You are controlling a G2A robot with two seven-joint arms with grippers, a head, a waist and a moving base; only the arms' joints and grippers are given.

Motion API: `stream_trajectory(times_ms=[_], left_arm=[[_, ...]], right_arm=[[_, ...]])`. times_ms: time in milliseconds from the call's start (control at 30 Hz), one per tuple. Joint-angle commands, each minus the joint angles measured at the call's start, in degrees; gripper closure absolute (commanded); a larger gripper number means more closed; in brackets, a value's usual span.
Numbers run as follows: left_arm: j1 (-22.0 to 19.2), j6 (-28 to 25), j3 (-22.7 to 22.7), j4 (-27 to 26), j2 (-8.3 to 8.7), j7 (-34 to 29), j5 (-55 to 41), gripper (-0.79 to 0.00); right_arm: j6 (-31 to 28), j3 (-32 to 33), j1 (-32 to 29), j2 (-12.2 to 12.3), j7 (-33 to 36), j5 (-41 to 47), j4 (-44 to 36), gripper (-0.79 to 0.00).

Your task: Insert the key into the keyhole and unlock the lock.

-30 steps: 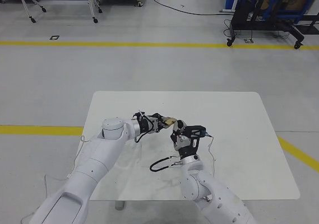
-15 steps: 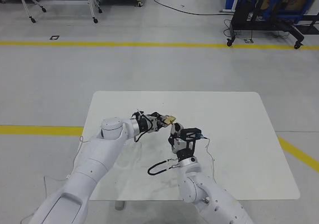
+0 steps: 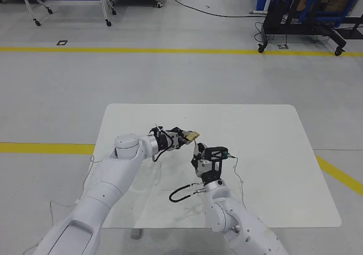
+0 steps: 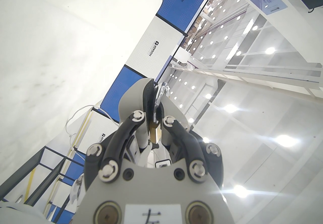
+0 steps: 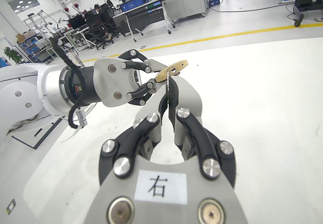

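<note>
Near the centre of the top view, above the white table [image 3: 264, 127], the small brass padlock [image 3: 192, 135] is clamped between the closed jaws of the left gripper [image 5: 158, 75], and the thin silver key [image 5: 166, 85], pinched tight by the right gripper [image 5: 168, 88], is aligned at the keyhole [image 5: 172, 71], with full insertion and turning judged outstanding.

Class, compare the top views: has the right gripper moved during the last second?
Yes. Judged against the table's fixed edges in the top view, the right gripper has drifted slightly left and toward the near edge.
</note>
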Motion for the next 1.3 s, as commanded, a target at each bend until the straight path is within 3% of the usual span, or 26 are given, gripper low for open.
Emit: stream_trajectory(times_ms=[0, 200, 333, 733, 1067, 1267], left_arm=[[-0.03, 0.0, -0.05, 0.04, 0.01, -0.06, 0.05, 0.0], [-0.06, -0.51, -0.96, 0.11, 0.17, 0.0, -0.43, 0.0], [0.1, -1.43, -1.1, -0.39, 0.29, 0.23, 0.43, 0.0], [0.98, -2.04, -0.01, -2.69, 0.59, -0.49, 4.39, 0.0], [0.98, -2.24, 0.91, -3.41, 0.69, -1.03, 6.99, 0.0], [1.15, -2.9, 1.22, -4.03, 0.81, -1.57, 8.34, 0.0]], right_arm=[[-1.12, 1.08, -0.48, -0.08, 0.34, 3.14, -0.9, 0.0], [-7.54, 7.61, -4.35, 0.28, 4.38, 17.87, -6.1, 0.0], [-9.47, 13.6, -6.87, 0.46, 13.1, 36.25, -8.75, 0.0], [-9.72, 13.63, -6.97, 0.42, 13.5, 37.36, -9.0, 0.0], [-5.44, 18.33, -7.81, 0.83, 25.21, 50.23, -12.21, 0.0], [-4.1, 20.07, -7.58, 0.98, 27.33, 53.9, -12.46, 0.0]])
